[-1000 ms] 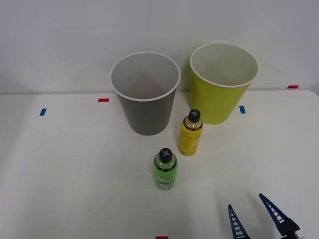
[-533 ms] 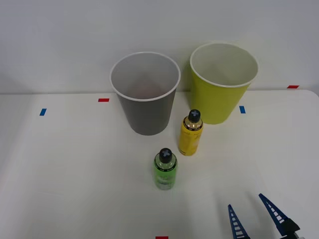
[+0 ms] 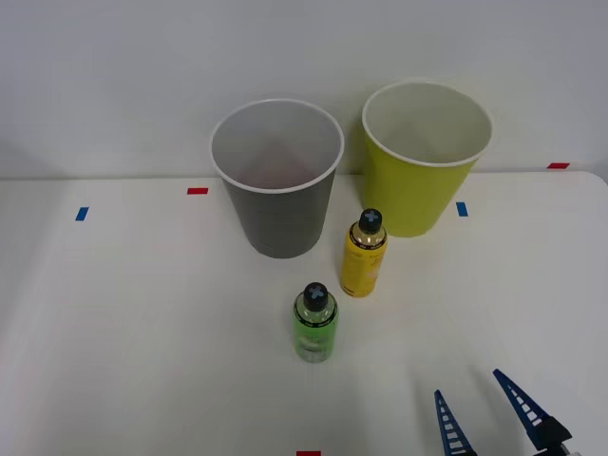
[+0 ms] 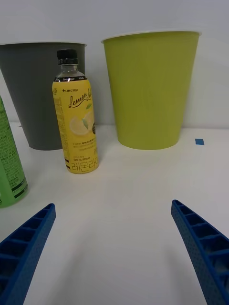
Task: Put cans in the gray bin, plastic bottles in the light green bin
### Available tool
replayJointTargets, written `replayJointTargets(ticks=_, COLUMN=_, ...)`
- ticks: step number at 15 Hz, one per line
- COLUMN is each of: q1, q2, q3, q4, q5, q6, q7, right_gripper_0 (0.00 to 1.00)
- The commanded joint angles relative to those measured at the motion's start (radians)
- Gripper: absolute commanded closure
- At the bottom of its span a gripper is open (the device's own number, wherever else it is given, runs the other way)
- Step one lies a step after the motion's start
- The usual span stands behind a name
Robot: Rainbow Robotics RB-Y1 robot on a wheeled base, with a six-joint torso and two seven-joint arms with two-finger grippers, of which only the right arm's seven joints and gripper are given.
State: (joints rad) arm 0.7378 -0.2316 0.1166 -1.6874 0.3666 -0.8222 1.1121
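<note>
— What's on the white table (image 3: 142,332)?
— Toward its far edge, the gray bin (image 3: 277,180) and the light green bin (image 3: 424,160) stand upright side by side, a gap between them, the green one nearer the right edge. In front of that gap stands a yellow lemon-tea bottle (image 3: 363,255) with a black cap; nearer the front edge, a green plastic bottle (image 3: 314,323), also upright.
— Any markings?
— Small tape pieces: blue (image 3: 82,214) and red (image 3: 197,191) left of the gray bin, blue (image 3: 462,209) beside the green bin, red (image 3: 558,165) at the far right corner, red (image 3: 308,453) at the front edge.
</note>
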Motion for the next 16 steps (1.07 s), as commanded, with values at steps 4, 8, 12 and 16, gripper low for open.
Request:
replayJointTargets(ticks=4, q1=0.000, q2=0.000, q3=0.000, q4=0.000, q5=0.000, q6=0.000, q7=0.000, right_gripper_0=0.17)
replayJointTargets(ticks=8, q1=0.000, q2=0.000, q3=0.000, q4=0.000, q5=0.000, q6=0.000, q7=0.000, right_gripper_0=0.17)
replayJointTargets(ticks=12, q1=0.005, q2=0.002, q3=0.009, q4=0.038, q5=0.005, q6=0.015, q7=0.000, right_gripper_0=0.17)
replayJointTargets(ticks=16, q1=0.014, q2=-0.015, q3=0.072, q4=0.009, q5=-0.084, q6=0.006, q7=0.014, right_gripper_0=0.17)
